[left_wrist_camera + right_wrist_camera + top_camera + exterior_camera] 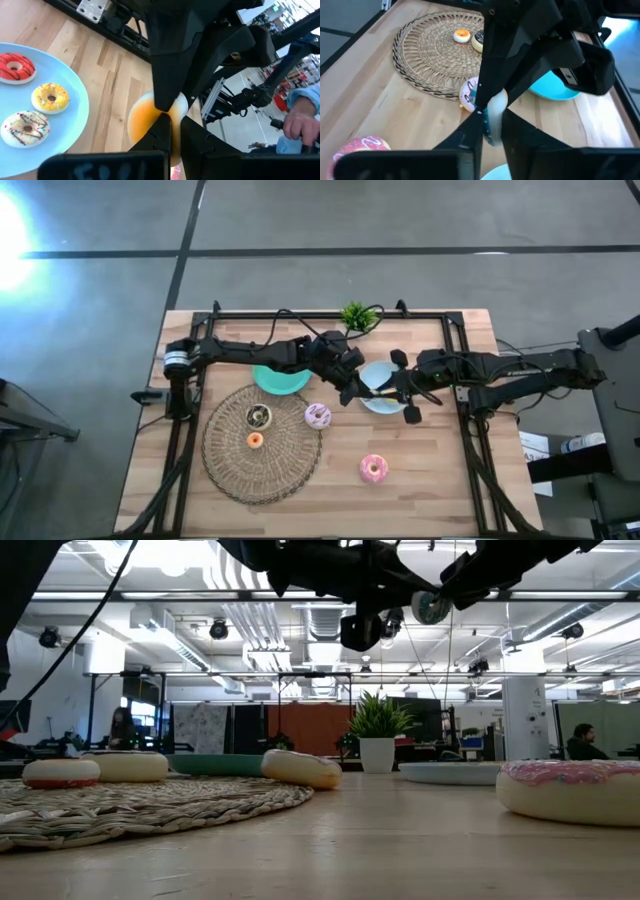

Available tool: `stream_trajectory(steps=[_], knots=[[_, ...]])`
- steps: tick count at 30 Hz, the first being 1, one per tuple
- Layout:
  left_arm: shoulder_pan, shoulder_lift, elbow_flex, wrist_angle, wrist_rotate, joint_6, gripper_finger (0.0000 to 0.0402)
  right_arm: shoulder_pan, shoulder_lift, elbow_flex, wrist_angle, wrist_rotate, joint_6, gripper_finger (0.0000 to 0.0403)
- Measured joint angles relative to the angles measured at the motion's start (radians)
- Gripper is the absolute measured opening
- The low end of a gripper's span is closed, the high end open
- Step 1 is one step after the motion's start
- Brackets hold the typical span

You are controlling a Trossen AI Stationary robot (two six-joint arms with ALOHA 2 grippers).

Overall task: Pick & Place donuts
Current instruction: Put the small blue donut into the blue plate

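Both grippers meet above the light-blue plate, each shut on one tiny donut with blue-teal icing and an orange underside, which shows edge-on in the right wrist view. My left gripper comes from the left and my right gripper from the right. On the plate lie a red, a yellow and a white sprinkled tiny donut. A dark brown donut and a tiny orange one lie on the woven mat. The lilac drizzled donut lies at the mat's right edge and the bright pink donut lies on the table. My left gripper has the donut's lower rim in the narrow gap between its two fingers, coming level from the table's left. The fingers hide the exact spot. The donut stands on edge, lifted clear above the plate. My right gripper pinches the donut across its two flat faces between its two fingers, coming level from the table's right. One finger lies over the orange face. The donut stands on edge, clear of the plate.
A teal plate lies at the mat's far edge, under the left arm. A small potted plant stands at the table's far edge. A black frame runs along the table's sides. People show in the room beyond the table.
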Motion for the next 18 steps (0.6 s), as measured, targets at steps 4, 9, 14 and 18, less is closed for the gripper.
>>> stream_trajectory(steps=[4,9,14,18], knots=[[-0.003,0.0,0.0,0.0,-0.029,-0.04,0.0008,-0.001,-0.001,0.0,-0.018,0.003,0.055,0.0015],[-0.003,-0.001,0.001,-0.027,-0.099,-0.049,0.0059,0.0,0.001,-0.002,-0.068,0.02,0.134,0.0014],[-0.003,-0.002,0.001,-0.055,-0.159,-0.05,0.0122,-0.002,0.001,-0.002,-0.129,0.086,0.202,0.0013],[-0.02,-0.021,0.001,-0.072,-0.24,-0.014,0.0147,-0.061,0.007,-0.002,-0.227,0.187,0.328,0.0013]])
